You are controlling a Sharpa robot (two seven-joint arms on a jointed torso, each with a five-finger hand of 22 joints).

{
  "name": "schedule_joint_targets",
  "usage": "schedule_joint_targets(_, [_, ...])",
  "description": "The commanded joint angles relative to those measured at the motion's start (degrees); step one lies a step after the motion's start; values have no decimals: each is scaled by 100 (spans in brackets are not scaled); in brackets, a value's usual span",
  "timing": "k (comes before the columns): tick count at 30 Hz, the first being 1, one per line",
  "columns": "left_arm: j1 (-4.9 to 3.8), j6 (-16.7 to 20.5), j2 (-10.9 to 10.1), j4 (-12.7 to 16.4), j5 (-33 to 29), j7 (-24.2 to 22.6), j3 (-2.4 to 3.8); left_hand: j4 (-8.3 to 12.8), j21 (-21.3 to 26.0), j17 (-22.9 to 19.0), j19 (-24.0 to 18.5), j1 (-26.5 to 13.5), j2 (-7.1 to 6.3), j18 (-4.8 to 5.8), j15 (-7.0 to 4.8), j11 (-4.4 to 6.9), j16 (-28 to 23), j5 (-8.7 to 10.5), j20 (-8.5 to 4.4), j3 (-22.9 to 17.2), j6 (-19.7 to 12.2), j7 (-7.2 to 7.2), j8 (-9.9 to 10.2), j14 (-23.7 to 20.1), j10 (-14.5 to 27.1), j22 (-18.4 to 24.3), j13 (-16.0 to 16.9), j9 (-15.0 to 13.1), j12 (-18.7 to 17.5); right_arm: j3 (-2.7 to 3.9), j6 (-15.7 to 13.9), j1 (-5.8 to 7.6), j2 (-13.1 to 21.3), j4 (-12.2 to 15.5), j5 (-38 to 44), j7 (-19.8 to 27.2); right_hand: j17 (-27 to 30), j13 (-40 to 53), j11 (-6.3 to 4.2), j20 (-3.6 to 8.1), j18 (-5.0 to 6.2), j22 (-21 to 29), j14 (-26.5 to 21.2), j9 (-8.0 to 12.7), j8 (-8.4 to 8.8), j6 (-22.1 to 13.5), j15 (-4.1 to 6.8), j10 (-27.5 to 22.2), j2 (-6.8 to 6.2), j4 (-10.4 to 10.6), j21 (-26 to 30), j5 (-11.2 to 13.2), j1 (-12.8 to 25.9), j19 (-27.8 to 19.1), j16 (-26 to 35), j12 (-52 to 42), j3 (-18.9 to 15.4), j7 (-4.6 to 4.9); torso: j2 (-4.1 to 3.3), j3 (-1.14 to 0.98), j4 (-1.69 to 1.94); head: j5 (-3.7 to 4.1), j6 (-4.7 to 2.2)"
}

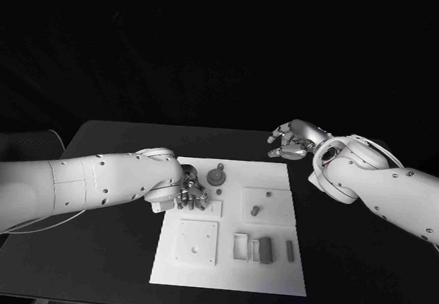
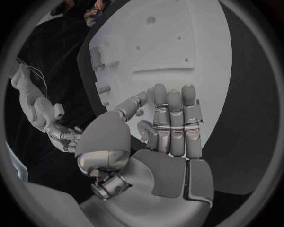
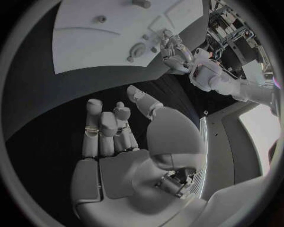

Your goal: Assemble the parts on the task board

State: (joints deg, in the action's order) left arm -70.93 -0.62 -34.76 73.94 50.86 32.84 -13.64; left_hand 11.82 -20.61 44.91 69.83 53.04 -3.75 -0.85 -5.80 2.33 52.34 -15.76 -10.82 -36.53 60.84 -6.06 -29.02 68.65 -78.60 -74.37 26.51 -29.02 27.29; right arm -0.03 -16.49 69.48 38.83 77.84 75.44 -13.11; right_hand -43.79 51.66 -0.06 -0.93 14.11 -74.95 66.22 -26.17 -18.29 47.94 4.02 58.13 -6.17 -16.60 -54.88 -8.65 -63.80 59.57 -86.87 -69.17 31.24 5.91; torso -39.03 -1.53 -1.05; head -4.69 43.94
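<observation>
- The task board [image 1: 279, 181] lies mid-bench, most parts [image 1: 263, 249] loose in a row near its front edge; one round part [image 1: 217, 176] sits near the far edge.
- Left hand [image 1: 189, 192] hovers over the board's left side, fingers [image 2: 174, 111] curled, most likely holding a part.
- Right hand [image 1: 294, 139] waits beyond the far edge, fingers loosely curled, empty.
- Judged: assembly has barely started.

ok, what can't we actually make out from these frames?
- Head view: whether the left hand touches a part; its own fingers cover the task board there.
- Head view: the grey parts are too small to identify.
- Left wrist view: the palm hides the board beneath.
- Right wrist view: the circle's rim cuts off the board's near side.
</observation>
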Motion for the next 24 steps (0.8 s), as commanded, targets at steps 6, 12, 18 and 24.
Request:
schedule_joint_targets(6, [0,-141,19,-27,242,-16,5,-157,24,-116,-12,-116,-77,-54,2,3,106,277,-46,-1,593,554,-35,-83,62,-27,18,-1154,59,5,79,-1,0,20,3,11,8,-7,215,6,89,-89,-36,2,23,284,-6,-275,25,-3,40,-6,13,-42,22,33,-15,257,1,-1,-1,4,15])
schedule_joint_targets(12, [0,-144,21,-41,266,-24,5,-297,44,-234,-7,-190,-163,-55,-3,6,201,631,-49,53,588,557,-40,-112,78,-47,19,-1176,90,5,79,-1,0,23,3,14,9,-9,215,5,89,-89,-38,2,24,284,-6,-276,25,-3,41,-6,14,-44,24,34,-15,257,0,-1,0,17,20])
schedule_joint_targets(18, [0,-166,31,-50,264,-33,5,-56,63,-328,-24,-416,38,-60,-8,11,302,349,-51,605,572,561,-53,-155,98,-85,30,-1212,124,5,91,-1,0,28,3,16,9,-10,215,4,89,-89,-40,2,25,284,-6,-277,26,-3,43,-7,14,-46,25,34,-14,257,-1,-2,-1,21,24])
schedule_joint_targets(24, [0,-210,36,-60,205,-41,5,-38,71,-347,-22,-398,37,-66,-12,16,318,370,-58,612,576,567,-53,-157,97,-84,29,-1213,129,5,108,-1,5,36,4,13,10,-12,215,3,89,-88,-42,3,25,284,-6,-277,27,-4,44,-7,13,-48,26,34,-14,257,-1,0,0,28,39])
